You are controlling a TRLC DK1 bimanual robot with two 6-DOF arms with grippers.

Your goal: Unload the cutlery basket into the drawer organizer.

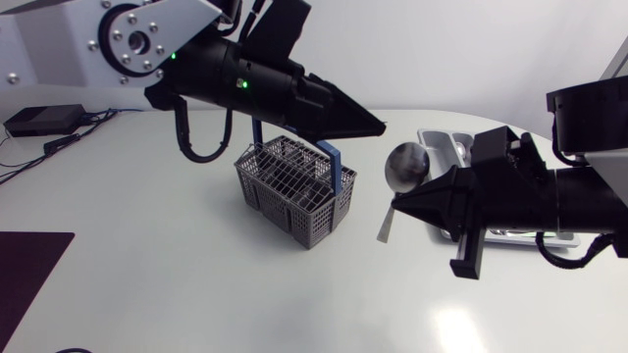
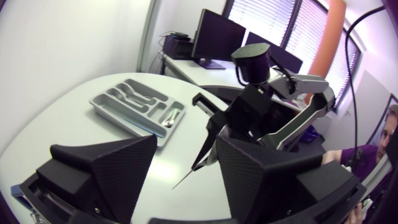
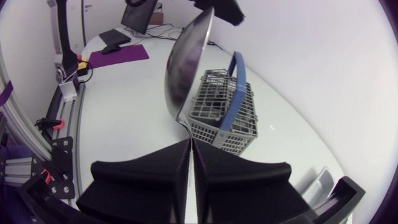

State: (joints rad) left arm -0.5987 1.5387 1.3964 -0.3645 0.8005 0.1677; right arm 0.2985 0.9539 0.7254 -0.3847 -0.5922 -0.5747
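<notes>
Left arm, upper left: silver screwed joint, blk body, green LED, blk cable loop. Right gripper, mid-right: matte blk wedge.

Head view bright and even, light falling from overhead; white table carries a pale glare patch near its front right; basket throws only a faint, soft-edged shadow at its foot; spoon bowl shows a dull grey sheen; a small green lamp glows on the left arm. Left wrist view lit by daylight through slatted windows; black surfaces close to the lens hold little detail. Right wrist view washes the table almost white; spoon bowl mirrors purple tones; both wrist views bow the table rim and darken at the corners.
</notes>
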